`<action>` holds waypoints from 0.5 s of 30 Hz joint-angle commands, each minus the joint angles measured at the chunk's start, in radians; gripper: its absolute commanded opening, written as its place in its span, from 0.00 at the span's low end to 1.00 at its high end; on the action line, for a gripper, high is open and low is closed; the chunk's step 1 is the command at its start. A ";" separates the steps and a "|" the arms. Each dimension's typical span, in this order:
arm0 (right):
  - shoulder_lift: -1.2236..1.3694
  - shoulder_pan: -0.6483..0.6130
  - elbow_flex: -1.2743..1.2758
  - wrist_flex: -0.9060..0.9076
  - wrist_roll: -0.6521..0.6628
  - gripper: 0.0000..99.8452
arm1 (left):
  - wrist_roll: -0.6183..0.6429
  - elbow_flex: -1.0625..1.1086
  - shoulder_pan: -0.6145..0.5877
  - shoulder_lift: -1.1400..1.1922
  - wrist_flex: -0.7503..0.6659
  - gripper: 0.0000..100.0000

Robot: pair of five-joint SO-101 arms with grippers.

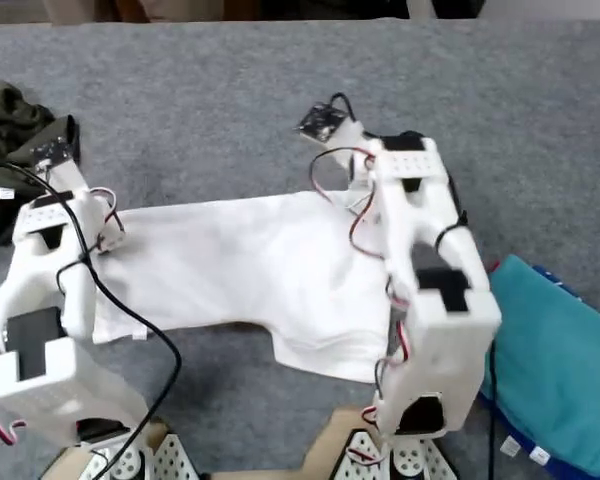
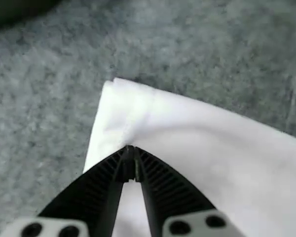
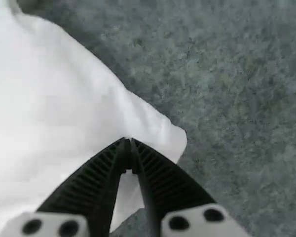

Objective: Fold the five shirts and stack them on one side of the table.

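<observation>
A white shirt (image 1: 250, 270) lies spread on the grey table, partly folded. My left gripper (image 1: 105, 238) is at the shirt's left edge. In the left wrist view its black fingers meet at the tip (image 2: 129, 152), shut on the white shirt (image 2: 212, 143) just inside a folded corner, where a crease runs out from the pinch. My right gripper (image 1: 365, 200) is at the shirt's far right corner. There the fingers (image 3: 127, 144) are shut on the white shirt (image 3: 49, 98) close to its rounded corner.
A crumpled dark green shirt (image 1: 5, 150) lies at the far left edge. A folded teal shirt (image 1: 560, 370) sits at the near right on something blue. Bare grey table (image 1: 200, 110) stretches beyond the white shirt.
</observation>
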 commanded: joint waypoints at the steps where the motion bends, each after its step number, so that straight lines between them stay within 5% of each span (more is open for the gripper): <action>1: 0.096 0.076 -0.150 0.017 -0.006 0.01 | 0.005 -0.087 -0.046 0.025 0.017 0.02; 7: 0.136 0.096 -0.326 0.138 -0.006 0.01 | 0.005 -0.126 -0.063 0.016 0.048 0.02; 15: -0.002 0.073 -0.526 0.339 -0.005 0.00 | 0.005 -0.356 -0.054 -0.084 0.308 0.02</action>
